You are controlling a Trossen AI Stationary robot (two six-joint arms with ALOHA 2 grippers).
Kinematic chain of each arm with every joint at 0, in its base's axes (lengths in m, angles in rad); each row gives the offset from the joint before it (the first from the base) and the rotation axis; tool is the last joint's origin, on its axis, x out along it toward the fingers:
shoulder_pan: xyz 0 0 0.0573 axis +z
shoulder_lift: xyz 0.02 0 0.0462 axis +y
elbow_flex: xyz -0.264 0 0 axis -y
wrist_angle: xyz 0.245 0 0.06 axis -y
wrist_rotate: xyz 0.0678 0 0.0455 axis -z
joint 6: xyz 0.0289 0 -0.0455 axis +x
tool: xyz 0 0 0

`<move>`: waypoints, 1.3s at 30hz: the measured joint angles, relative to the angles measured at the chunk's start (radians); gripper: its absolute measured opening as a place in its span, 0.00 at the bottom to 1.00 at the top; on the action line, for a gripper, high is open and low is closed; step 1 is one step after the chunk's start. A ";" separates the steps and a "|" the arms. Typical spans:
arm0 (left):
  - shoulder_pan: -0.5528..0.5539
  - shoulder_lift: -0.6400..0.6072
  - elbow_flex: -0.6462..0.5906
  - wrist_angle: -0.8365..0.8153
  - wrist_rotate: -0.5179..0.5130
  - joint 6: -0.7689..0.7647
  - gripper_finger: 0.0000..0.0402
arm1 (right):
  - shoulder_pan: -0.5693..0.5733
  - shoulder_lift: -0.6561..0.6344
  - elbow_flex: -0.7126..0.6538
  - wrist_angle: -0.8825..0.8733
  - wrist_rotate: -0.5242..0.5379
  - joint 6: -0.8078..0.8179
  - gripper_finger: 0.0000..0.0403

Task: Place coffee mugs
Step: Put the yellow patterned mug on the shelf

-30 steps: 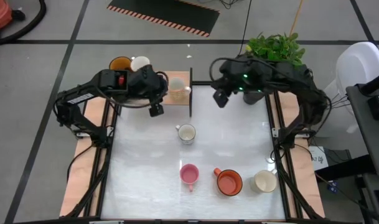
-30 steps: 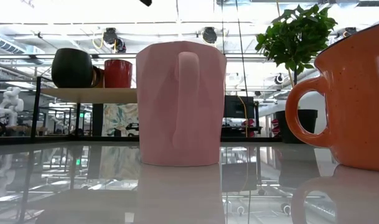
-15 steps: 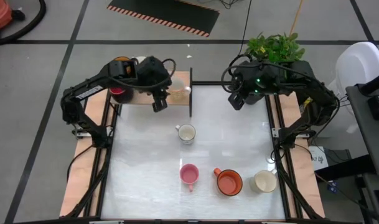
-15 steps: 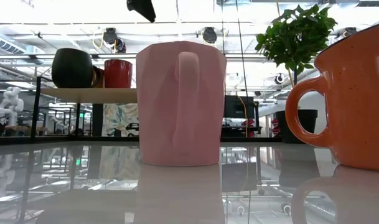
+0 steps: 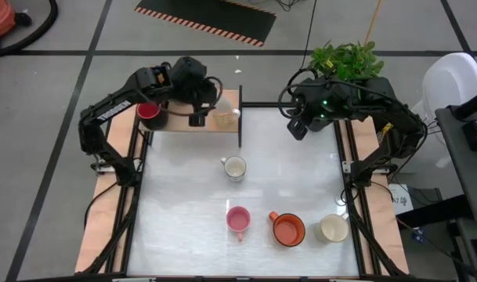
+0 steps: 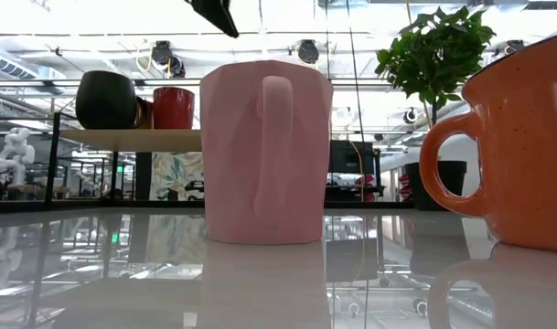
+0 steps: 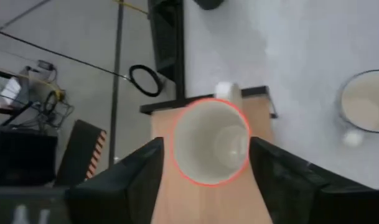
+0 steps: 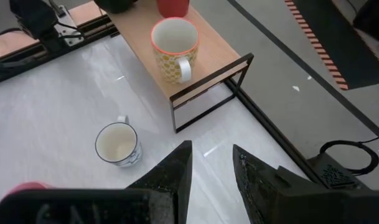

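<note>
Inventory of your table, near edge to far edge

1. Pink faceted ceramic mug: upright at the near edge, about midway along it, with its handle towards the near edge.
2. Orange speckled ceramic mug: just beside the pink one, on the side of the near right corner, apart from it.
3. Cream round ceramic mug: near the near right corner, just beside the orange mug.
4. Small white ceramic mug: you find it alone in the middle of the table, well apart from the three at the near edge.
5. Low wooden shelf on a black metal frame: at the far left corner. It carries:
   - a yellow-patterned mug with a red rim, upright at the shelf end nearest the table's middle
   - a plain red mug, towards the shelf's other end
   - a dark grey round pot, beside the red mug.
6. Left gripper: directly over the yellow-patterned mug. Your wrist camera looks straight down into the mug, with one finger on each side. The jaws are about half open and grasp nothing.
7. Right gripper: in the air over the far right part of the table. Its jaws are parted with nothing between them.
8. Green leafy potted plant: beyond the far right corner
</note>
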State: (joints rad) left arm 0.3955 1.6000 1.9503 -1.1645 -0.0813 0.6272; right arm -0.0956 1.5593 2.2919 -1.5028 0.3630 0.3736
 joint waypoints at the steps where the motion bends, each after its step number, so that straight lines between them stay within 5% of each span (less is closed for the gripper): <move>1: 0.010 0.004 0.000 0.000 0.010 0.018 0.62 | 0.001 0.000 0.000 0.000 0.000 0.003 0.25; 7: 0.039 0.041 0.000 -0.095 0.107 0.149 0.65 | 0.029 0.000 0.000 0.000 0.000 0.015 0.25; 16: 0.036 0.148 0.000 -0.146 0.056 0.300 0.63 | 0.045 -0.001 -0.018 0.004 0.008 0.019 0.25; 23: 0.035 0.207 0.000 -0.146 0.045 0.332 0.44 | 0.054 -0.020 -0.144 0.011 0.002 0.086 0.25; 32: 0.040 0.213 -0.002 -0.152 0.026 0.262 0.06 | 0.116 -0.140 -0.380 0.180 0.000 0.199 0.25; 39: 0.060 0.213 -0.002 -0.151 -0.026 0.114 0.05 | 0.143 -0.286 -0.592 0.396 0.001 0.294 0.25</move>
State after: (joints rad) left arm 0.4554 1.8133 1.9484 -1.3155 -0.1070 0.7413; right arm 0.0475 1.2729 1.7000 -1.1068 0.3635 0.6680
